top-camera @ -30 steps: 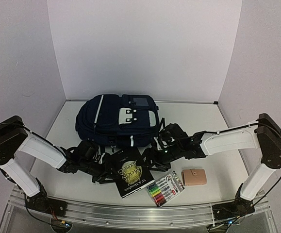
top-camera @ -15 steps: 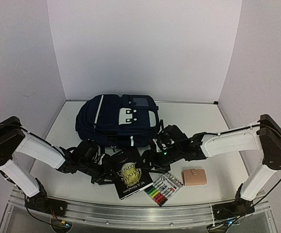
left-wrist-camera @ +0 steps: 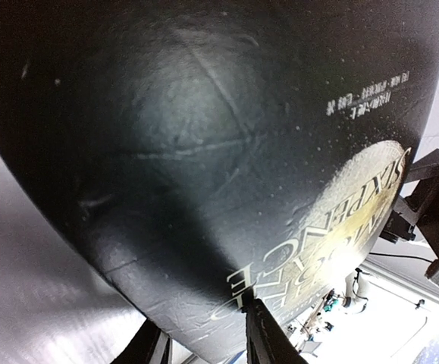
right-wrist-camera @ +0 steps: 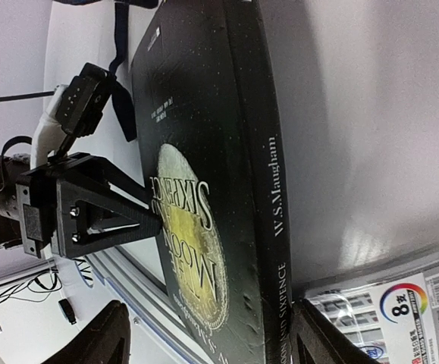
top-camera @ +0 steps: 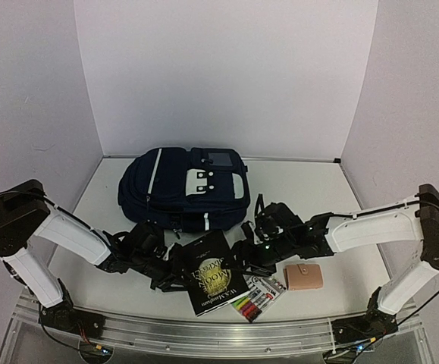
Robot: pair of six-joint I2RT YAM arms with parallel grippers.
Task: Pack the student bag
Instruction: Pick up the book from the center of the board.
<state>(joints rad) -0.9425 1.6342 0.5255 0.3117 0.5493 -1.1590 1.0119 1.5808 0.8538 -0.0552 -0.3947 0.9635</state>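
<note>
where everything rests, table (top-camera: 310, 193): white, with a metal rail (top-camera: 204, 332) along its near edge
bag (top-camera: 181, 189): navy, lying flat on the far half of the table, a little left of centre; light grey patches face up; white stripes run along its side and near end; dark straps trail toward the book; whether it is zipped i cannot tell
left arm (top-camera: 71, 235): white links, stretched low from the near left corner toward the middle
right arm (top-camera: 371, 221): white links, stretched low from the near right corner toward the middle
book (top-camera: 211, 273): black cover with a gold moon; "moon and sixpence" and "w.s. maugham" on the spine; just in front of the bag, between the two grippers; in the left wrist view the book (left-wrist-camera: 204, 152) fills the frame; in the right wrist view the book (right-wrist-camera: 204, 136) shows cover and spine together; whether it is off the table i cannot tell
left gripper (top-camera: 172, 274): closed partway, pinching the book's left edge; from the right wrist, one finger (right-wrist-camera: 143, 215) lies on the cover
right gripper (top-camera: 243, 256): jaws wide, straddling the book's right corner; one finger (right-wrist-camera: 105, 337) stands clear of the cover; holding nothing
markers (top-camera: 258, 297): clear pack, many colours, just beside the book's near right corner
wallet (top-camera: 303, 277): tan, flat, right of the markers, on the near side of the right arm
</note>
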